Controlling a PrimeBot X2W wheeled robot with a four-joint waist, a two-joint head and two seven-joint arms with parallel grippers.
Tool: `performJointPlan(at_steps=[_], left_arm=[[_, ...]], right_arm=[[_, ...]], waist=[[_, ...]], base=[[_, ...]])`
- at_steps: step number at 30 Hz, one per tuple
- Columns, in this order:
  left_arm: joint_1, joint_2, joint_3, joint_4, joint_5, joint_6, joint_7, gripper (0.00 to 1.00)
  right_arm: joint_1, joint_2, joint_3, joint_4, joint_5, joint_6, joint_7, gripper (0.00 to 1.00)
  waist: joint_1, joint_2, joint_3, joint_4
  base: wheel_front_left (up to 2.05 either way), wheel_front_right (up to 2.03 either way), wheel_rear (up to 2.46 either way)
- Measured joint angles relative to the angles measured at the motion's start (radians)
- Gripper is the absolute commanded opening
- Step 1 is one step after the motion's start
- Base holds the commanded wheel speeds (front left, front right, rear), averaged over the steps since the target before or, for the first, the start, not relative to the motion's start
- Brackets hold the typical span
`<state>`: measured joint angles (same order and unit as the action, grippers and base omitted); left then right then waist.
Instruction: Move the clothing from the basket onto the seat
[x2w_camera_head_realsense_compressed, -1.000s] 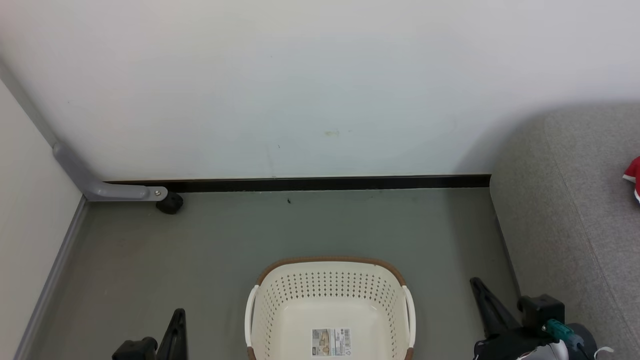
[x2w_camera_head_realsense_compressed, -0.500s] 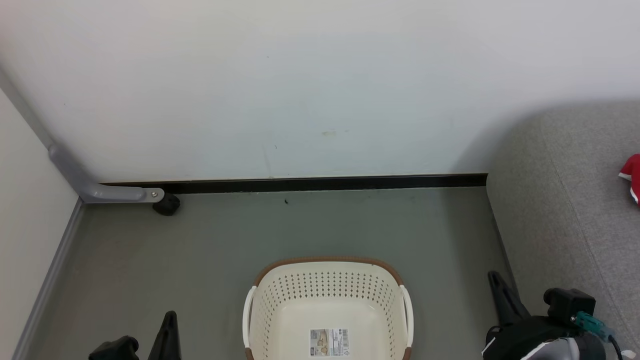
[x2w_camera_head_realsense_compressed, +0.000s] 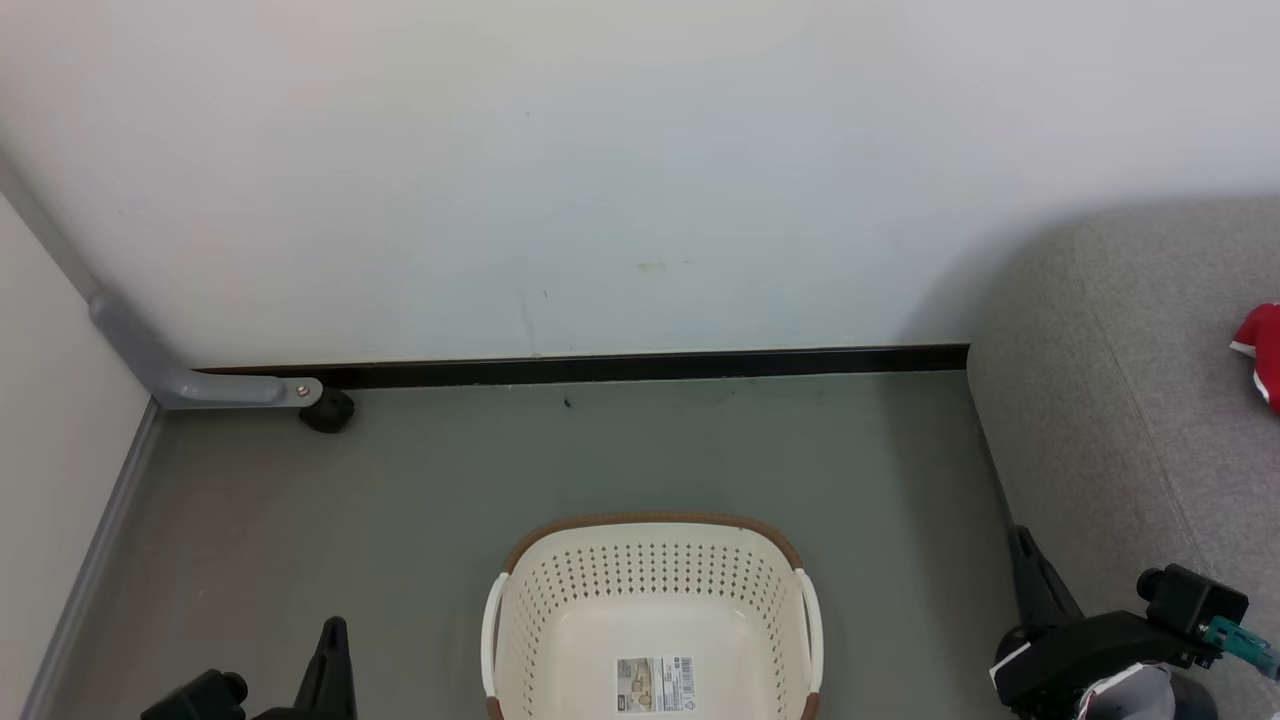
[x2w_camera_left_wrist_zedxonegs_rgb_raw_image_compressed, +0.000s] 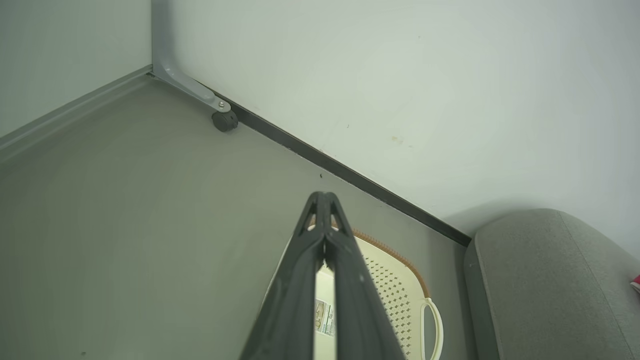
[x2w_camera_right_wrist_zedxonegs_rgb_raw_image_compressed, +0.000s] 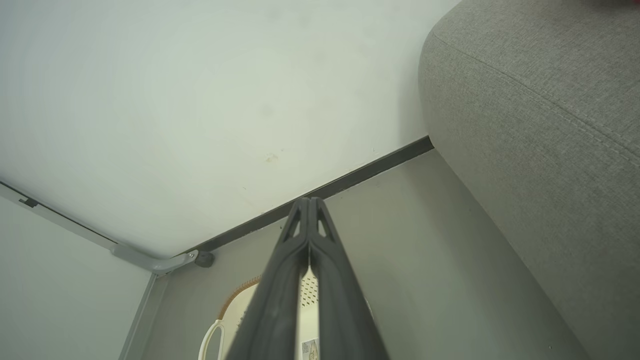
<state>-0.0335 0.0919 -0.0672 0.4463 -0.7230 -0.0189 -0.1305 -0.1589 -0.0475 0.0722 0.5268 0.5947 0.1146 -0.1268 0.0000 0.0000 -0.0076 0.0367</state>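
Hanging low on either side of the basket (x2w_camera_head_realsense_compressed: 650, 575), both arms point their fingers toward the wall (x2w_camera_head_realsense_compressed: 600, 200). The left gripper (x2w_camera_head_realsense_compressed: 334, 640) and right gripper (x2w_camera_head_realsense_compressed: 1035, 570) are each closed tip to tip and hold nothing. The clothing (x2w_camera_head_realsense_compressed: 1262, 340) lies on the seat (x2w_camera_head_realsense_compressed: 1120, 420), well apart from the basket. Bare floor (x2w_camera_head_realsense_compressed: 600, 460) spreads from basket rim to baseboard, and the seat's side runs just beside the right gripper.
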Motion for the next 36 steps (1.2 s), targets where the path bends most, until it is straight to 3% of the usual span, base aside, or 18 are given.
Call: performJointPlan(at_steps=[36], left_arm=[[-0.020, -0.024, 0.082, -0.076, -0.455, -0.052, 0.129, 0.00]], right_arm=[[0.027, 0.001, -0.110, -0.117, 0.518, 0.000, 0.127, 0.00]], waist=[[0.0000, 0.0000, 0.005, -0.019]], base=[[0.00, 0.00, 0.00]])
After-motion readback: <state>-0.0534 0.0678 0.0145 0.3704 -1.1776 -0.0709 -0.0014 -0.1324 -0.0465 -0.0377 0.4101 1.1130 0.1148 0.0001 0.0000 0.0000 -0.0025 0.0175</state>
